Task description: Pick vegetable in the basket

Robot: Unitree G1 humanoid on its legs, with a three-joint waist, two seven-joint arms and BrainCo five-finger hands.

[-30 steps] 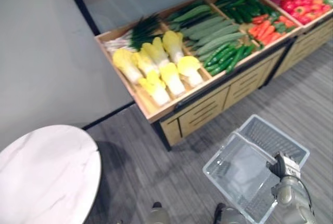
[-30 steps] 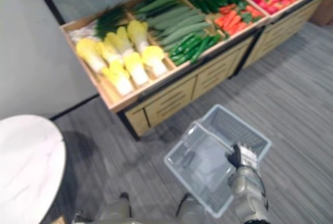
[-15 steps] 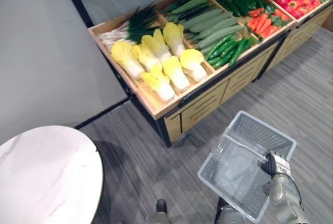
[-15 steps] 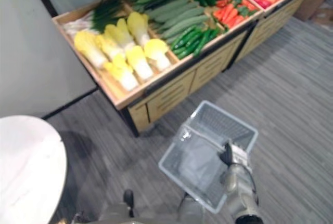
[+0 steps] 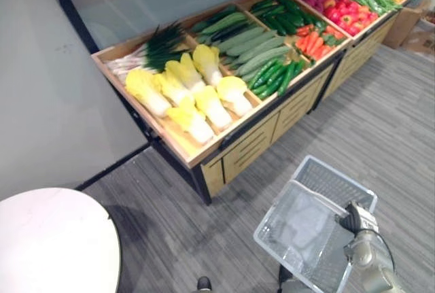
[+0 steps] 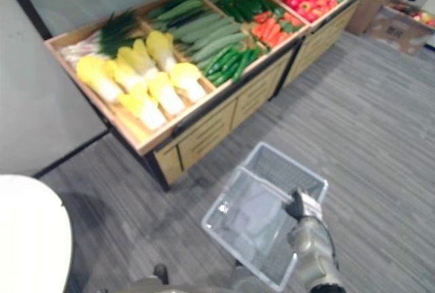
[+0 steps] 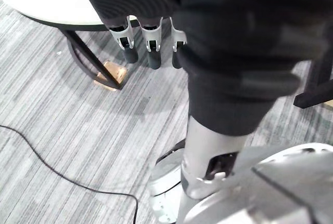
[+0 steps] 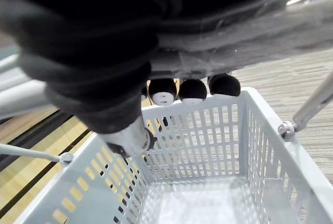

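My right hand [image 5: 354, 219] hangs low at the right, its fingers [image 8: 192, 90] curled round the wrapped handle [image 8: 244, 13] of a pale plastic basket [image 5: 274, 207]. The basket [image 8: 93, 177] holds only a clear plastic sheet on its floor. Beyond it stands a wooden stand [image 5: 251, 149] with yellow-white cabbages [image 5: 183, 96], green onions [image 5: 162, 41], long cucumbers [image 5: 257, 37], carrots [image 5: 312, 37] and red peppers [image 5: 343, 13]. My left hand [image 7: 148, 47] hangs beside my body with straight fingers, holding nothing.
A round white table [image 5: 47, 245] stands at the lower left, its dark legs [image 7: 86, 60] on the grey plank floor. A grey wall panel [image 5: 41, 96] is left of the stand. Cardboard boxes [image 6: 401, 28] sit at the far right. Bare floor [image 6: 380, 123] lies right of the stand.
The whole picture has shifted, so the camera moved: the stand now sits further left and more of its right end shows. My right hand still holds the basket.
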